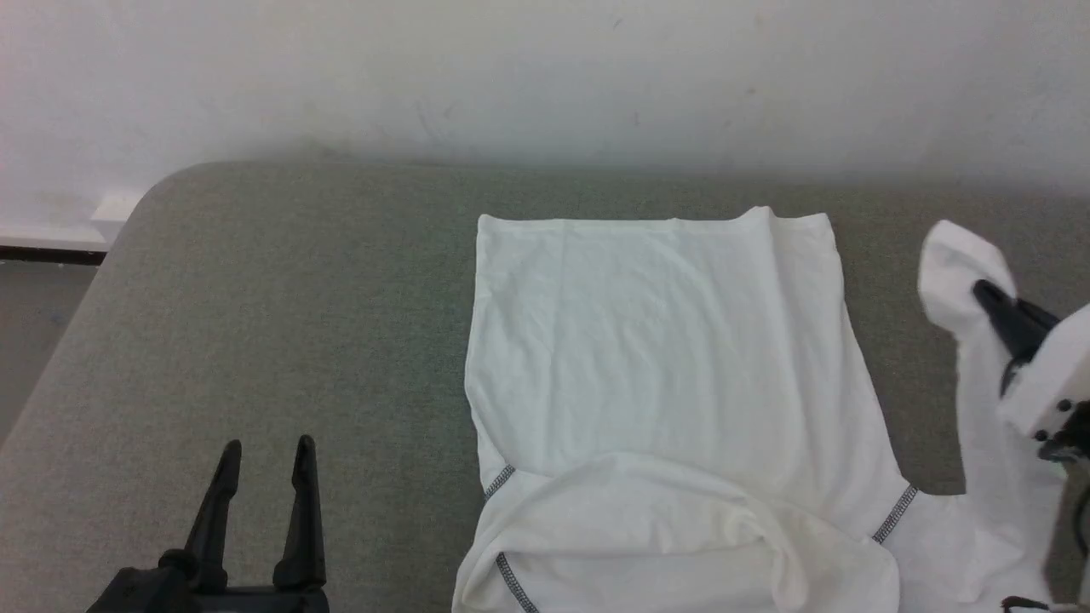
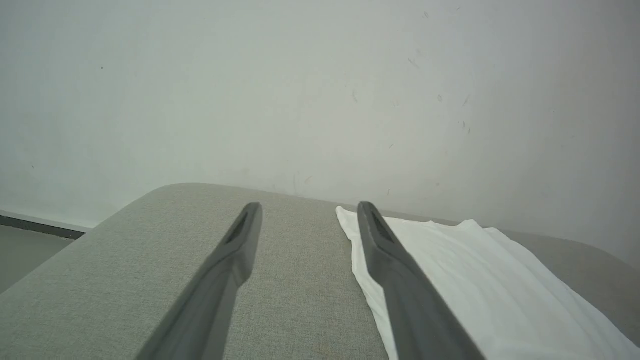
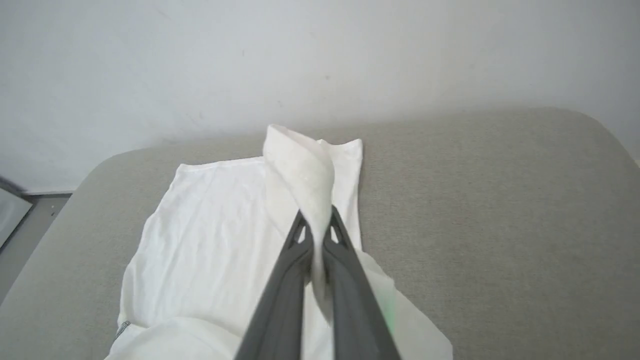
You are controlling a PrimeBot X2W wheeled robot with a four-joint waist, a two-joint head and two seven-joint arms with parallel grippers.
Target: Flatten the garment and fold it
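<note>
Right gripper (image 1: 985, 295), at the head view's right edge, is clamped on the sleeve (image 1: 958, 264) of the garment (image 1: 664, 358), holding it up, probably to fold it over the body lying flat mid-frame on the grey table (image 1: 298, 298). Left gripper (image 1: 268, 447) waits lower left, spread and empty.

No words, numbers, brand names or signs could be read in any picture. The white shirt (image 1: 664, 340) showed plain cloth, and no letters were legible on it.
</note>
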